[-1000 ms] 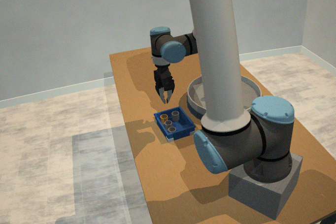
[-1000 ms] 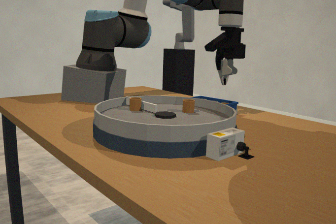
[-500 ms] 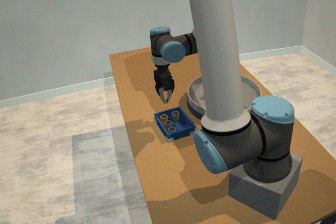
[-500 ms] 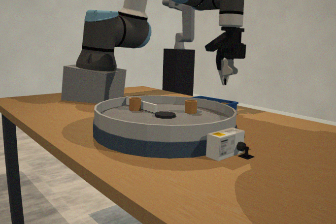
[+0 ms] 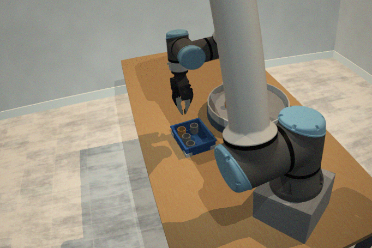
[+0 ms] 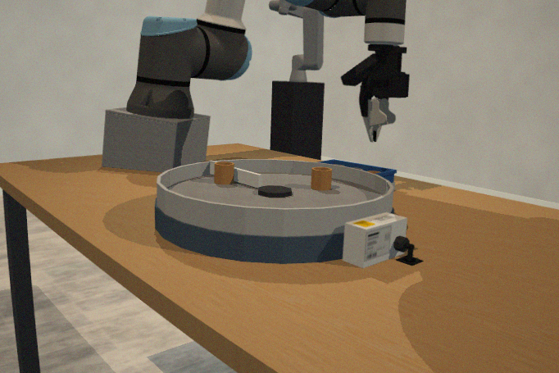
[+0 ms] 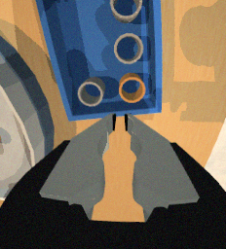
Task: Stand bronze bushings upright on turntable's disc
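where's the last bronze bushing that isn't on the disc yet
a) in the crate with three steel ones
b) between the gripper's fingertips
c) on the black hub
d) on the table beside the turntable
a, the bronze bushing stands in the blue crate with three grey steel bushings, outside the gripper.
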You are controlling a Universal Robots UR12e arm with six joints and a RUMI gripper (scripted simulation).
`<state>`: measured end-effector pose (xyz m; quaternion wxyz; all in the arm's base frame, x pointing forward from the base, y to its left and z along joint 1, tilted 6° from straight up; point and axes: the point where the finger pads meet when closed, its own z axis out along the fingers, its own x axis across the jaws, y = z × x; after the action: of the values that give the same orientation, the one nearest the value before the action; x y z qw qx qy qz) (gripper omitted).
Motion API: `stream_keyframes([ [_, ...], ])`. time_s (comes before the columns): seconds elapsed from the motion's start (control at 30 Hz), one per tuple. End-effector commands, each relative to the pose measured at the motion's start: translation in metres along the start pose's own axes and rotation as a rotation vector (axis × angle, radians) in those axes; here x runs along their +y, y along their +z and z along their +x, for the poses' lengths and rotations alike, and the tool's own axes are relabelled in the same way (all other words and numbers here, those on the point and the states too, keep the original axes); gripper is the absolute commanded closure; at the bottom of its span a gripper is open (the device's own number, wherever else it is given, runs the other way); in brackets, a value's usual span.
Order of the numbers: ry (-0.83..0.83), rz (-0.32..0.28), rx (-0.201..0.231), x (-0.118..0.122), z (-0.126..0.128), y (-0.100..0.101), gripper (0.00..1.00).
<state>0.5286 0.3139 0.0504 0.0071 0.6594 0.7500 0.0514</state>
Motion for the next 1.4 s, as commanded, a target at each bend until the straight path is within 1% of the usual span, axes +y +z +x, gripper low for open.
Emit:
stream_keyframes([
  [0.0, 0.000, -0.001, 0.000, 0.001, 0.000, -0.001, 0.95],
  [0.43, 0.000, -0.001, 0.000, 0.001, 0.000, 0.002, 0.95],
  [0.57, 0.000, -0.001, 0.000, 0.001, 0.000, 0.012, 0.95],
  [0.7, 0.000, -0.001, 0.000, 0.001, 0.000, 0.030, 0.95],
  [0.77, 0.000, -0.001, 0.000, 0.001, 0.000, 0.030, 0.95],
  [0.9, 0.000, -0.001, 0.000, 0.001, 0.000, 0.048, 0.95],
  [1.0, 0.000, -0.001, 0.000, 0.001, 0.000, 0.058, 0.95],
  [1.13, 0.000, -0.001, 0.000, 0.001, 0.000, 0.063, 0.95],
  [1.37, 0.000, -0.001, 0.000, 0.001, 0.000, 0.063, 0.95],
])
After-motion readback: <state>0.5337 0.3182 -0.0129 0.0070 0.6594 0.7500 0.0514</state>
